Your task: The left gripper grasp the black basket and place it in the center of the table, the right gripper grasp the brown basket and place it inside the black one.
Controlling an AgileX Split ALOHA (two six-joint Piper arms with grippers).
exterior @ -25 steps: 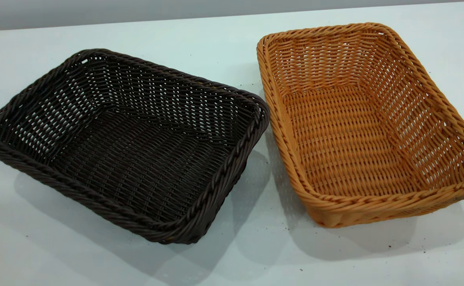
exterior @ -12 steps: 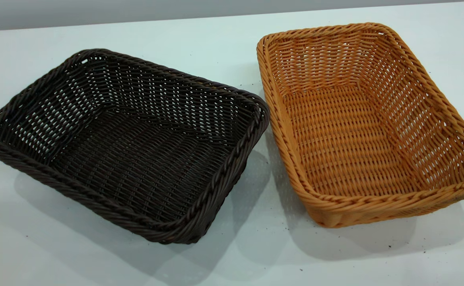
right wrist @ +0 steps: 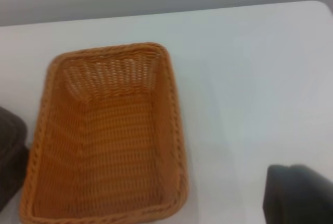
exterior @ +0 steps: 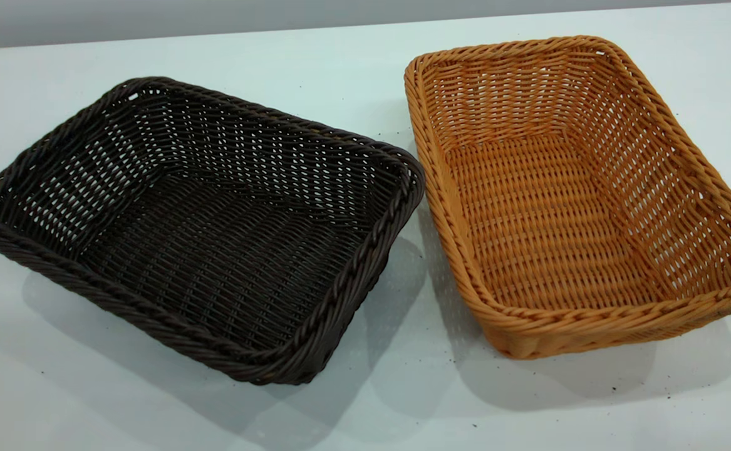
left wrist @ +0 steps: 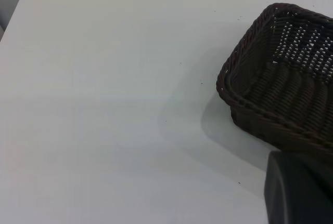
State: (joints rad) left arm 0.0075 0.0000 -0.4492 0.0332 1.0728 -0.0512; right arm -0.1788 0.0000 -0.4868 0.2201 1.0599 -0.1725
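Exterior view: I see the white table [exterior: 365, 401], dark specks scattered along its near edge, and a grey wall strip behind the far edge. No arms show in this view.

The black basket [exterior: 196, 228] sits flat on the table at left, angled. The brown basket [exterior: 581, 194] sits flat at right. Their nearest rims are just beside each other; I can't tell whether they touch. Both baskets are open side up with only bare weave inside.

From the left wrist view I get one corner of the black basket, plus a dark part of the left gripper [left wrist: 299, 190] at the picture's edge, off the basket. Can't tell how its fingers stand.

From the right wrist view I see the whole brown basket, with the right gripper [right wrist: 296, 193] beside it, clear of the rim. Same story there: finger state not readable.
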